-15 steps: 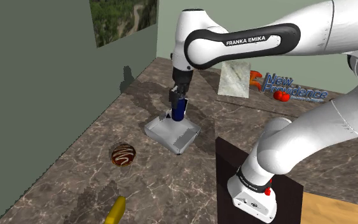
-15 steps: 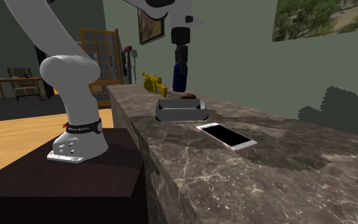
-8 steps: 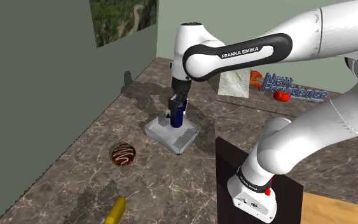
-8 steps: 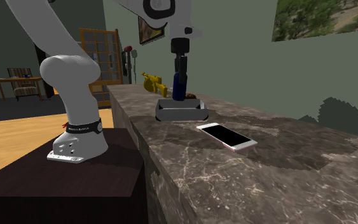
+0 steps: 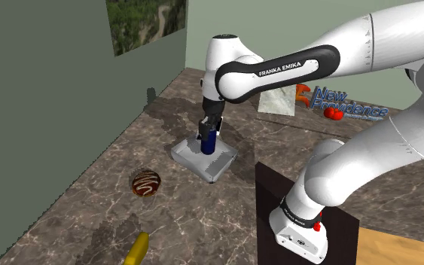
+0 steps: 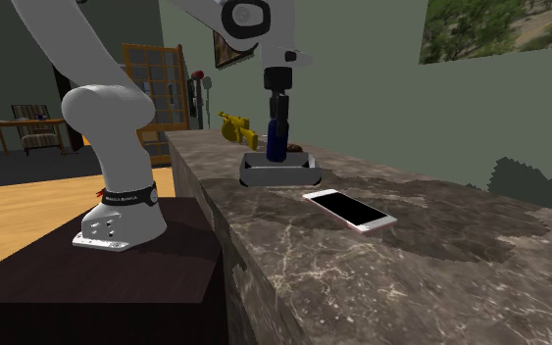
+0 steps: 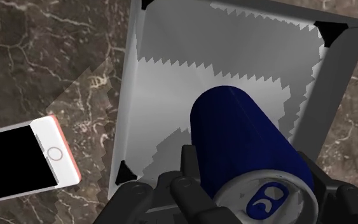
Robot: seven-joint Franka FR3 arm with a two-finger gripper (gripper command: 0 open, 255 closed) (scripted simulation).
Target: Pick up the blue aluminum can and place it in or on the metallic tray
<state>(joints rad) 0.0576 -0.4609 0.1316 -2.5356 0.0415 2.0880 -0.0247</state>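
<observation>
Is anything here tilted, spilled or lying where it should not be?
Nothing stands out. The gripper holds the blue can upright within the walls of the grey tray, and the phone lies flat on the marble counter.

The arm (image 5: 398,38) is glossy white, all fat rounded links, with a dark band (image 5: 282,66) that carries "FRANKA EMIKA" in white letters. A black collar (image 6: 126,195) rings the base flange (image 5: 297,235), which shows small screw holes and a red button (image 5: 317,226). The tool (image 5: 208,135) is black throughout.
</observation>
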